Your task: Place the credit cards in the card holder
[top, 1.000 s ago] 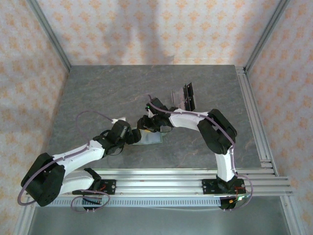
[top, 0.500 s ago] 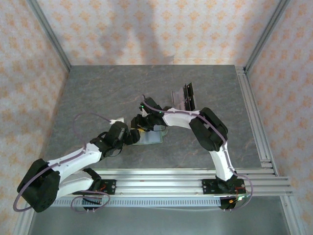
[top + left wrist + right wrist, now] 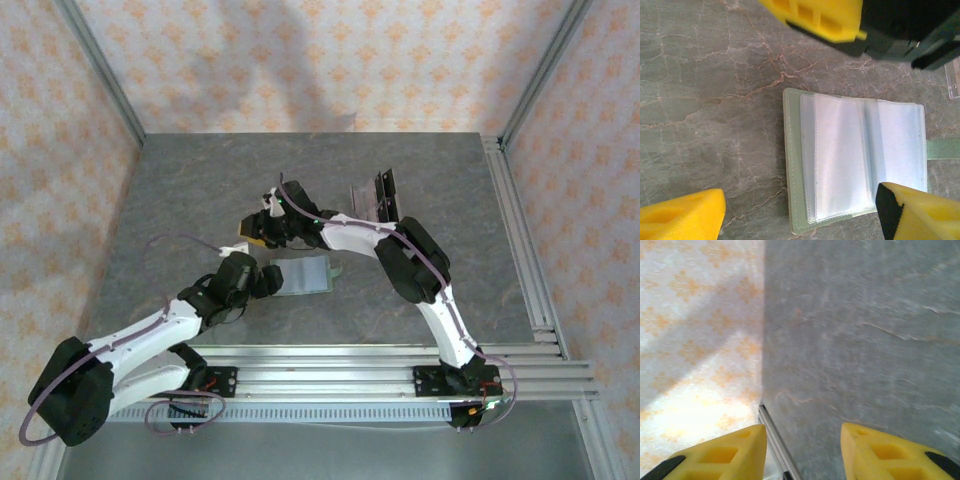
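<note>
The open card holder (image 3: 855,160) lies flat just ahead of the wide-spread left claw (image 3: 800,207). The right claw (image 3: 254,228), partly open and empty, hangs beyond the card holder.

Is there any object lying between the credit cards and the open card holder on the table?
No loose object lies between the credit cards and the card holder. Only the right arm stretches across above that gap, so its own link is the one thing over the direct path.
</note>
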Robot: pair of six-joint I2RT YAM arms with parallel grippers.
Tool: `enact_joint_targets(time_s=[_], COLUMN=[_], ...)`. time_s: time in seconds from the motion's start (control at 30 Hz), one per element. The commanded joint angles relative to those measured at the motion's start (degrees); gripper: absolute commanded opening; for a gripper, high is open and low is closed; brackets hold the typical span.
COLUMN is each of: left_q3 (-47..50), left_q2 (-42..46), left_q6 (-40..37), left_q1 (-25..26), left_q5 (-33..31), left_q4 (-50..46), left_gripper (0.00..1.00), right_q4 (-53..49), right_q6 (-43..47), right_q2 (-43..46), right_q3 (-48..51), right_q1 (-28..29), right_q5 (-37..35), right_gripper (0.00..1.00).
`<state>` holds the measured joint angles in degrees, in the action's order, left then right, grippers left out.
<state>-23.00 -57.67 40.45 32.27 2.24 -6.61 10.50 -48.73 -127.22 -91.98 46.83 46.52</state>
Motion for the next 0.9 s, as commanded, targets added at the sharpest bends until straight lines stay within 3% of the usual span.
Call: enact_joint_targets(time_s=[0.0,0.1,0.27,0.5,0.63,0.87], left_q3=[0.6,-0.5,-5.1,-13.5,-19.1,-25.2], left_q2=[1.2,0.9,-2.3,-8.3,-12.6,-17.3], left_q6=[0.3,0.9,0.5,-0.4,-0.7,-1.6], left_q1=[0.5,0.6,0.5,0.4,0.4,0.4], left_q5=[-2.9,-4.3,-6.2,-8.9,-12.0,-17.1], left_q4=[-2.8,-4.7,-8.4,-12.7,-17.4,-20.9], left_gripper=[0.8,0.81,0.84,0.91,1.0,1.0], right_q4=[2.2,-6.4,-29.0,-52.1,-58.8,-62.7], right_q6=[-0.8,3.6,17.5,32.8,36.7,38.6], right_q2=[4.6,9.7,16.6,21.2,21.6,21.8], right_q3=[0.2,2.9,3.4,1.2,0.6,1.1], right_q1=[-1.5,-4.8,-10.8,-14.6,-14.6,-14.6], right_q5=[0.4,-2.1,-10.3,-28.9,-37.8,-45.6], right_gripper=[0.44,0.44,0.44,0.44,0.43,0.39])
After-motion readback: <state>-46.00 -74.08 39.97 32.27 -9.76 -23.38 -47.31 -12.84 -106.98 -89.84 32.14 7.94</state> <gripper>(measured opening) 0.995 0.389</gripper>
